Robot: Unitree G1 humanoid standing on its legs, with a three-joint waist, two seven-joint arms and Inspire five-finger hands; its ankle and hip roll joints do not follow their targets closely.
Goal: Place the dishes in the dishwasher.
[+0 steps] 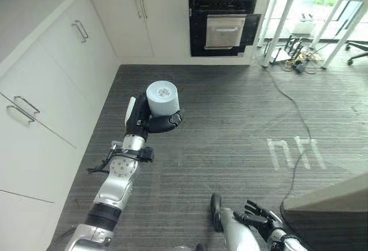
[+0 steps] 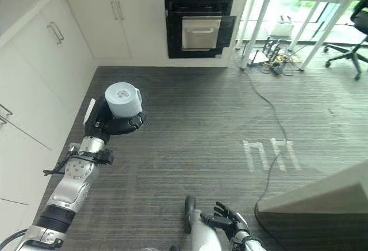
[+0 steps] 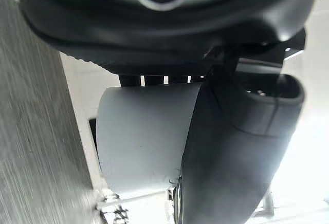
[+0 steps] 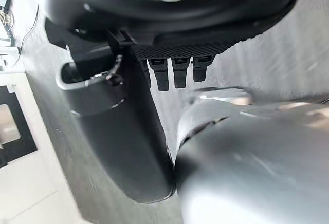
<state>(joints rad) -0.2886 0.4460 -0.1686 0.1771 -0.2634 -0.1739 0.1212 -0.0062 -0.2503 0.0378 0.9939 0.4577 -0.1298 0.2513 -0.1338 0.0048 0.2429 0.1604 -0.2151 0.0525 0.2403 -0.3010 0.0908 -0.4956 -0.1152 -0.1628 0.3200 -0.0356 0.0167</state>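
Observation:
A pale grey-blue cup [image 1: 163, 98] is held upside down above the dark floor, its base facing up. My left hand [image 1: 150, 122] is shut on it, fingers curled round its side and thumb on the other side. The left wrist view shows the cup [image 3: 146, 139] pressed between the thumb and the fingers. My right hand [image 1: 260, 217] hangs low at the bottom right with its fingers spread and nothing in it; the right wrist view shows its thumb [image 4: 118, 131] away from the short fingers. The dishwasher is in view.
White cabinets [image 1: 52, 84] with metal handles run along the left wall. A built-in dishwasher [image 1: 223, 21] sits in the far wall. A white desk [image 1: 310, 9] and cables stand at the far right. A pale counter corner [image 1: 333, 199] juts in at the lower right.

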